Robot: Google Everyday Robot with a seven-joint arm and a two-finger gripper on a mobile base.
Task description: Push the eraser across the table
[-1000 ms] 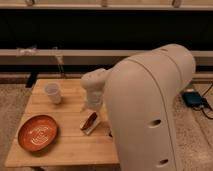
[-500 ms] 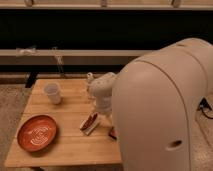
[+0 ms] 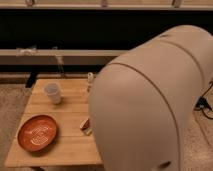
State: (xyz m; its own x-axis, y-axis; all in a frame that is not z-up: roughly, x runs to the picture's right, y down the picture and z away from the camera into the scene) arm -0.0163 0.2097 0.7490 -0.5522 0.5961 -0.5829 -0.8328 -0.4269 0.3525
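The light wooden table [image 3: 65, 145] stands at the left. A small red and white eraser [image 3: 86, 125] lies near the table's right side, right at the edge of my arm's big beige shell [image 3: 150, 105]. My gripper reaches down at the eraser but is wholly hidden behind that shell. A small white object shows above the eraser, at the table's far edge. I cannot tell whether the gripper touches the eraser.
A white cup [image 3: 52, 93] stands at the table's far left. An orange plate [image 3: 37, 132] lies at the near left. A long low ledge [image 3: 55, 52] runs behind the table. A black cable [image 3: 204, 102] lies on the floor at the right.
My arm's shell has swung left and nearer the camera, now hiding the table's right part and the wrist. The eraser, cup and plate have stayed where they were on the table.
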